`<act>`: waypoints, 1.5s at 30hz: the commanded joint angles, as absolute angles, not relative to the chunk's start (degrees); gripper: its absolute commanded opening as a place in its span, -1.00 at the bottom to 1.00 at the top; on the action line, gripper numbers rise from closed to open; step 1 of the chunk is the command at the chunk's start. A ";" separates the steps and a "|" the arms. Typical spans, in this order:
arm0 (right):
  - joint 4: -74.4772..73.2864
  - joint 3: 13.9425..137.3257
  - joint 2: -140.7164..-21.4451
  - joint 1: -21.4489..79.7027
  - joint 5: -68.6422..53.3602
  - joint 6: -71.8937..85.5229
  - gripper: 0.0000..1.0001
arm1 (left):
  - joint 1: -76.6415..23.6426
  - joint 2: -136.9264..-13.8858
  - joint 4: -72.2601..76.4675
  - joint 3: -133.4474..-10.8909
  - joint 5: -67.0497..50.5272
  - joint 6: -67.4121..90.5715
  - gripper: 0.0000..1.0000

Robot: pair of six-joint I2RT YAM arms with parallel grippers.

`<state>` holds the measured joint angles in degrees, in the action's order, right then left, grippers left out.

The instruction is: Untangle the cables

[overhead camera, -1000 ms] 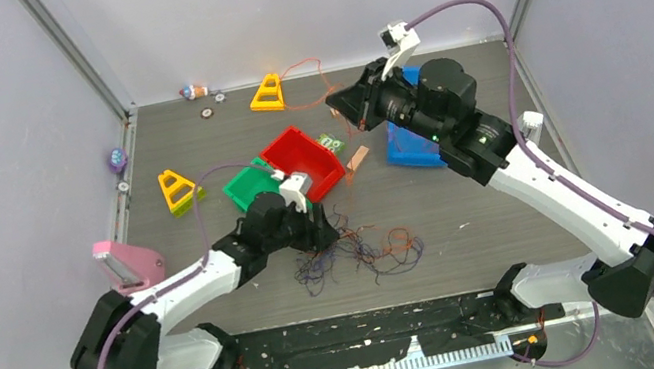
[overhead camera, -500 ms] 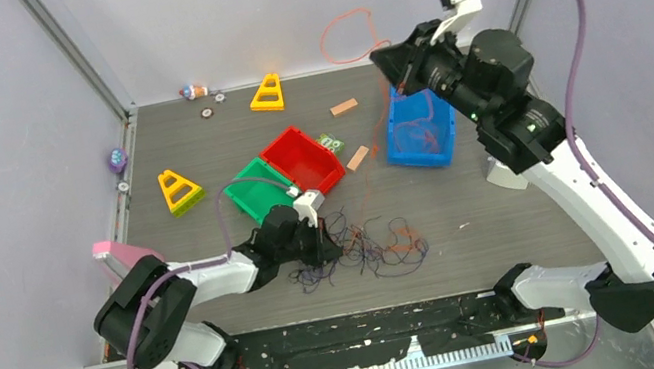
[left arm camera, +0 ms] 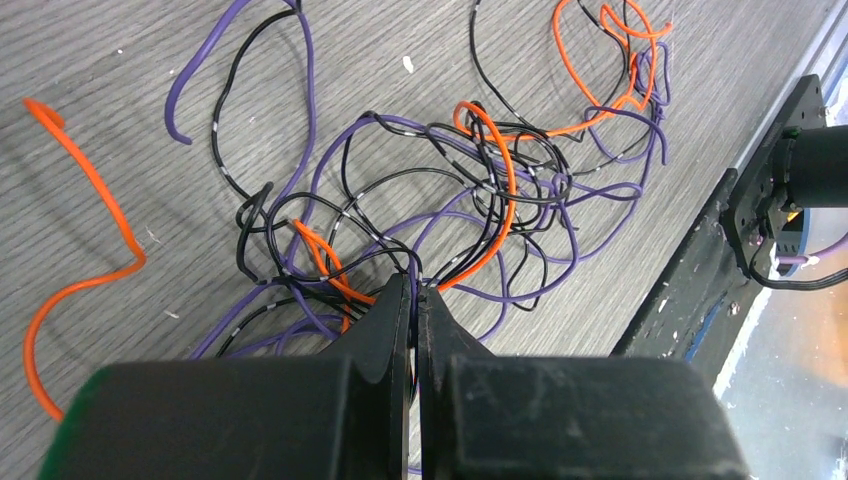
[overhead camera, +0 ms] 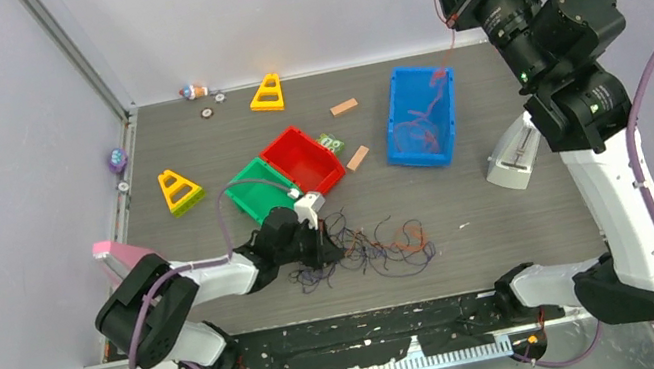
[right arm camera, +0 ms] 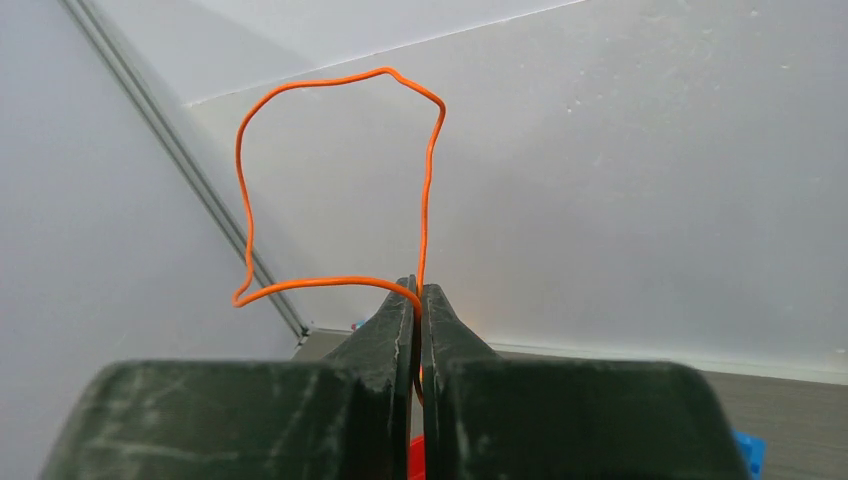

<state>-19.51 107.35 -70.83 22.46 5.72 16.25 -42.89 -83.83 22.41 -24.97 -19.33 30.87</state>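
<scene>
Cables [overhead camera: 371,253] are freshly clamped by the left gripper [left arm camera: 415,290] as the right gripper [right arm camera: 418,292], pinching an orange strand [right arm camera: 243,180], climbs above the blue bin [overhead camera: 420,158], likely freeing it.

right fingers [right arm camera: 398,318] — lifted high with orange cable [right arm camera: 424,215] | left fingers [left arm camera: 392,318] — clamped on tangle [left arm camera: 500,190]

The cables [overhead camera: 376,252] lie heaped on the worktop [overhead camera: 195,147]. Behind the heap, two bins [overhead camera: 286,173] sit side by side; behind and right of it, a third bin [overhead camera: 421,117].

Table [left arm camera: 100,50] matt wood-grain; cables [left arm camera: 512,185] smooth, plastic-coated; blue bin [overhead camera: 421,162] glossy plastic; left pincer [left arm camera: 414,300] matt blk.
</scene>
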 commanded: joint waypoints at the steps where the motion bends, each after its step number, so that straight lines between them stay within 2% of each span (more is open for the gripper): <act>1: -21.12 107.01 -72.65 21.07 7.17 14.51 -0.89 | -42.98 -80.73 23.26 -24.37 -21.09 29.33 -1.00; 9: -16.25 96.56 -72.85 16.90 5.57 15.90 -0.90 | -42.98 -73.98 13.15 -28.90 -20.57 25.12 -1.00; 19: -14.04 96.74 -79.21 10.52 1.53 16.58 -0.90 | -43.02 -66.25 3.29 -33.79 -17.15 20.75 -1.00; 29: -10.43 93.53 -89.10 9.50 -0.66 17.40 -0.90 | -42.99 -60.69 -3.12 -37.37 -14.73 19.86 -0.61; 34: -10.20 90.37 -93.21 9.46 -0.18 17.19 -0.89 | -42.99 -59.16 -4.71 -37.99 -13.68 19.29 -0.20; 37: -10.15 88.51 -96.59 9.34 2.84 18.27 -0.89 | -42.99 -58.45 -5.24 -38.19 -12.92 19.10 -0.02; 40: -10.06 86.94 -99.93 9.07 2.72 20.74 -0.89 | -43.03 -58.05 -5.75 -38.36 -12.38 18.75 0.05; 45: -17.28 91.17 -109.77 9.09 4.81 24.49 -0.89 | -42.99 -57.95 -6.22 -38.48 -11.88 18.28 0.06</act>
<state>-12.97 87.57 -104.57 9.37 1.98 20.49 -42.89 -59.07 -5.91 -36.12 -12.97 19.73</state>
